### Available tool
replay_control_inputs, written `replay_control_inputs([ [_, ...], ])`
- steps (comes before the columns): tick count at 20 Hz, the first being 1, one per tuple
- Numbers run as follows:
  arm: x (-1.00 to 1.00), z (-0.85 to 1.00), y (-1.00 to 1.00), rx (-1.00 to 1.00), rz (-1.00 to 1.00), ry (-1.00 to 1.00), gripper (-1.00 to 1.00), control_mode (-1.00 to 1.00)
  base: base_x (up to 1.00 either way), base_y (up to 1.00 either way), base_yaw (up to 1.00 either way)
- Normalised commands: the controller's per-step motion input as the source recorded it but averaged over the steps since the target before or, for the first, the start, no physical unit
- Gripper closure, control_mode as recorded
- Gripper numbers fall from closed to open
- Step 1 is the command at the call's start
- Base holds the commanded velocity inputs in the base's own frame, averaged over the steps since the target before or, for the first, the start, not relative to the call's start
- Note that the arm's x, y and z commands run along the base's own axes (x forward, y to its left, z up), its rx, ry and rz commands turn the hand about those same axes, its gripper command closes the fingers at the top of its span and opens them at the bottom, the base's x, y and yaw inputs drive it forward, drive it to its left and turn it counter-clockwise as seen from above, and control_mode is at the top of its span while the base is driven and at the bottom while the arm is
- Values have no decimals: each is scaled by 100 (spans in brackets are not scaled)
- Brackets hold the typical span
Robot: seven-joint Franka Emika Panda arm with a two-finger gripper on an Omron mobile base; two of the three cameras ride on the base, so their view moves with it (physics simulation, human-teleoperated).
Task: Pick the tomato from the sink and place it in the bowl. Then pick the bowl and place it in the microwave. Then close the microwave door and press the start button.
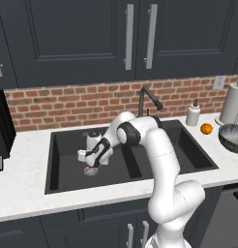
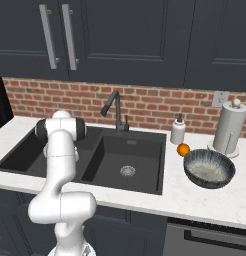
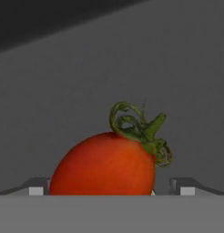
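The tomato lay on the floor of the left side of the black sink. The claw was down in that side, its two tips spread wide apart, one on each side of the tomato. The striped bowl sat on the counter beside an orange.
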Motion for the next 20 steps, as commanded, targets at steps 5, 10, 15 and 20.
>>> replay_control_inputs([
  [5,19,-19,0,0,0,0,-100,-100,0,0,0],
  [10,1,-4,0,-1,0,3,100,-100,0,0,0],
  [15,-14,26,0,-1,2,0,100,-100,0,0,0],
  [20,-71,96,-13,-5,15,-9,100,-100,0,0,0],
])
